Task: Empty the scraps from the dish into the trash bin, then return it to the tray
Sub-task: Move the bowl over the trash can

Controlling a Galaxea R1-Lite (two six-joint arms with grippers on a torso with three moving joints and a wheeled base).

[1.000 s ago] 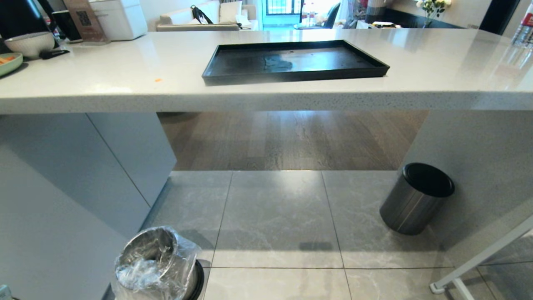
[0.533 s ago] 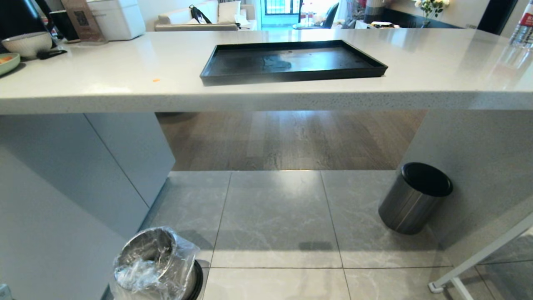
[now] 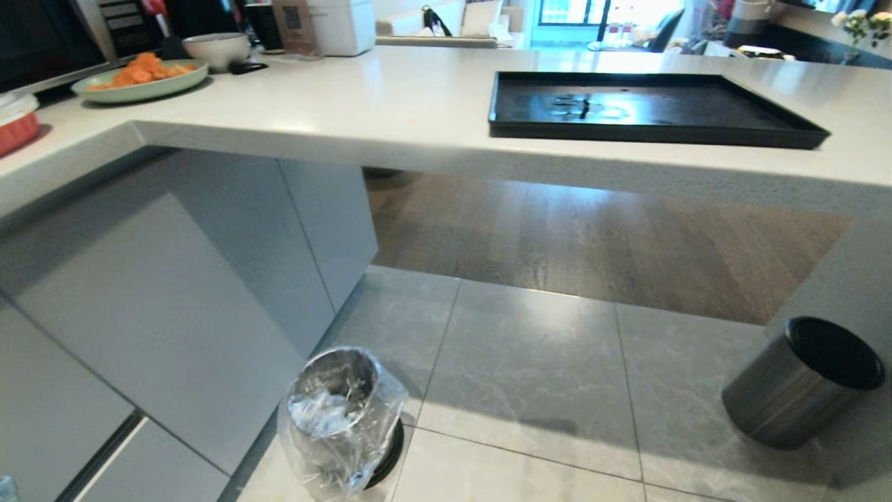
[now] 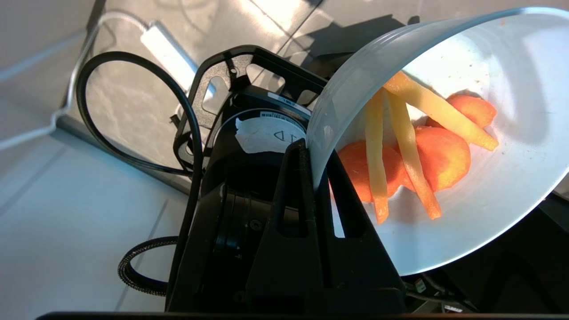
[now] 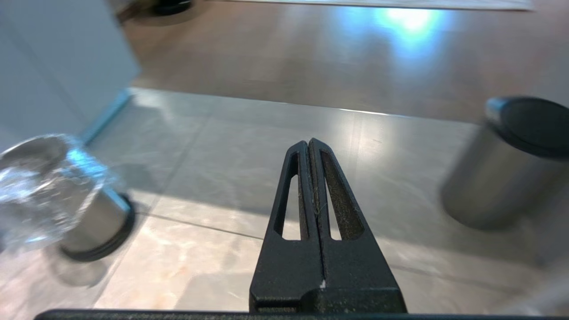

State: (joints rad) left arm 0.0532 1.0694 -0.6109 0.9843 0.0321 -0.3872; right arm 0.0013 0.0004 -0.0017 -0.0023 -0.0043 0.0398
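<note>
In the left wrist view my left gripper [image 4: 313, 153] is shut on the rim of the dish [image 4: 489, 213], a small white bowl, one finger inside the rim and one outside. The scraps [image 4: 440, 155], orange carrot slices and pale yellow sticks, lie inside it. Neither arm shows in the head view. The trash bin [image 3: 341, 418], shiny steel with a crinkled clear liner, stands on the floor by the cabinet, and the right wrist view shows the same trash bin [image 5: 53, 191]. The black tray [image 3: 648, 134] lies bare on the counter. My right gripper [image 5: 309, 142] hangs shut and empty above the floor tiles.
A matte steel cylinder [image 3: 801, 383] with a black top stands on the floor at the right. On the counter [image 3: 390, 104] at the far left are a green plate [image 3: 139, 78] heaped with orange pieces and a greyish bowl [image 3: 216, 49]. Grey cabinet fronts fill the left.
The whole head view has swung to the left: the tray now sits at the right, the trash bin nearer the middle, and the green plate has come into view. Nothing itself has moved.
</note>
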